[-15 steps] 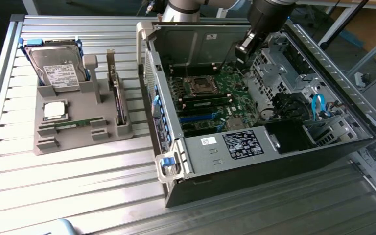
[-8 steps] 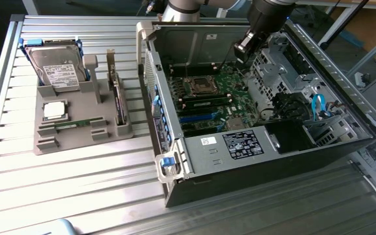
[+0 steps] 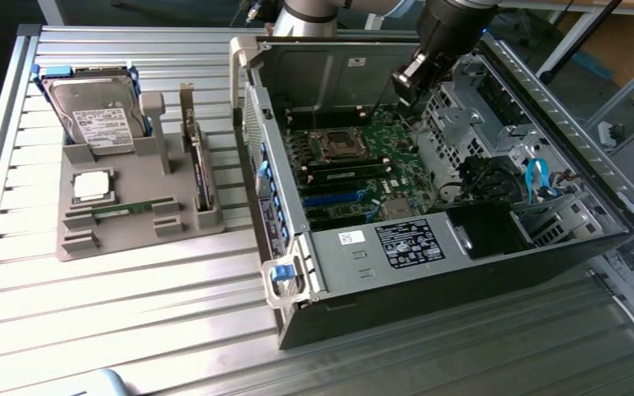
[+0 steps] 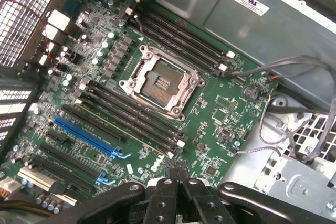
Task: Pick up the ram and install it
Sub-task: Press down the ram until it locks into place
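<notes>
A ribbed metal table [image 3: 130, 313] carries an open computer case [image 3: 428, 256] and, on the exterior view's left, a grey parts holder [image 3: 130, 223]. The ram [image 3: 130, 209], a thin green stick, lies in a slot near the front of that holder, well apart from the arm. The gripper [image 4: 176, 174] hangs inside the case above the motherboard [image 4: 220, 108], its fingers [image 4: 167, 195] pressed together with nothing between them, near the empty processor socket [image 4: 161, 82] and the dark memory slots [image 4: 131, 116]. To do the pick well, I judge the fingers should straddle the stick's long edges squarely and lift it straight from its slot without tilting.
</notes>
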Robot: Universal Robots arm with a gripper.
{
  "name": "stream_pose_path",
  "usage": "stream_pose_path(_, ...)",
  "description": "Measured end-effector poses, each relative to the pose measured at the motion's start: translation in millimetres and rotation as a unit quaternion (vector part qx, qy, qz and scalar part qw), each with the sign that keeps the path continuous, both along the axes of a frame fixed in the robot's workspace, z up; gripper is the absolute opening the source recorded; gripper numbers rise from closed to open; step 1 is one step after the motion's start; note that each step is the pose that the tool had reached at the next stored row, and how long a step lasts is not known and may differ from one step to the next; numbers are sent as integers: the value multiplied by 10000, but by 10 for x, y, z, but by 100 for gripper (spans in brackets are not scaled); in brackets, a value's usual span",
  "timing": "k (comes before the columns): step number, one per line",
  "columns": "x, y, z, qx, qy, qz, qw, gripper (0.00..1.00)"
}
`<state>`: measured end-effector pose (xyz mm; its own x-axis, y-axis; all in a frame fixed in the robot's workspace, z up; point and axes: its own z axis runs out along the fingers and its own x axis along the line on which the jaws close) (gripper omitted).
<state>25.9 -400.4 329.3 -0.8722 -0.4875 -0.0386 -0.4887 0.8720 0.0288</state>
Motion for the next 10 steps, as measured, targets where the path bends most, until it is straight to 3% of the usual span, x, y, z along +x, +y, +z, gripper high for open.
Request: stream_pose_path(10,0,0,-2,0,0,-370,9993,11)
